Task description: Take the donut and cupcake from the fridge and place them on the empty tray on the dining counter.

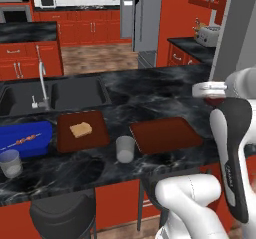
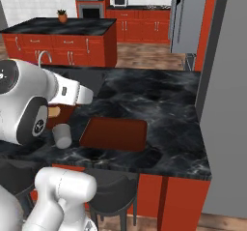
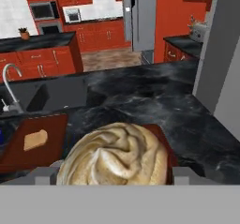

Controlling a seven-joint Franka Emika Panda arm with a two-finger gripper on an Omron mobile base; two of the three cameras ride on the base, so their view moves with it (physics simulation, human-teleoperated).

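In the left base view, the empty tray [image 1: 166, 135] is seen lying flat on the black worktop [image 1: 150, 90], with a grey cup [image 1: 125, 148] just beside it at nine o'clock and a like tray with a bread slice [image 1: 82, 130] further out at nine o'clock. A blue tray [image 1: 25, 138] and a second cup [image 1: 10, 163] are found toward the left edge, and the sink [image 1: 55, 95] is set at eleven o'clock of the bread tray. In the right base view, the empty tray [image 2: 114, 133] is seen at the middle, the cup [image 2: 61, 136] at its nine o'clock, and the fridge [image 2: 188, 17] stands far off at one o'clock. In the hand view, the cupcake [image 3: 115, 155] is gripped between the fingers [image 3: 113, 175], its cream top close to the lens, above the near part of the empty tray [image 3: 165, 143]; the bread tray [image 3: 35, 141] is seen at nine o'clock.
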